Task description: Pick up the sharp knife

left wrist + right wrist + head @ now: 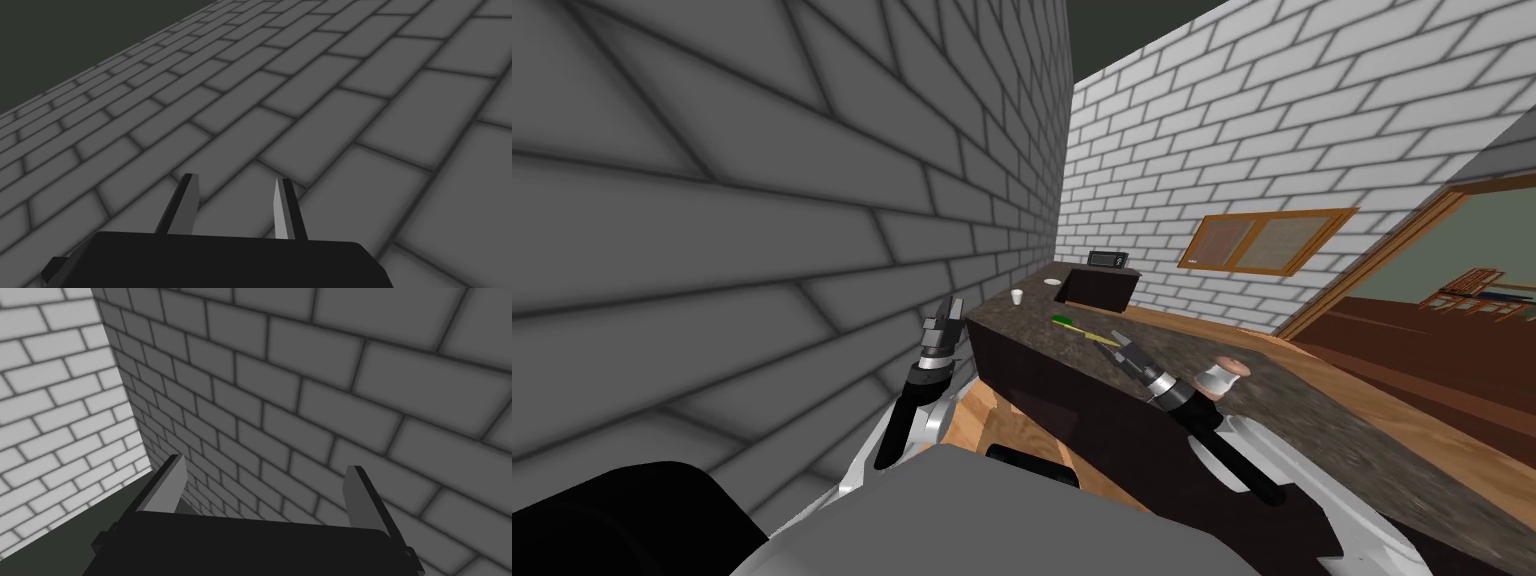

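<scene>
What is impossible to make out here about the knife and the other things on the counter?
- The knife, head view: too small; a thin green and yellow strip, blade and handle not told apart.
- Its end by the right gripper: touching or apart, too small to tell.
- The small white thing behind the cup: too small to name.
- The counter: cut off by the lower right edge.
</scene>
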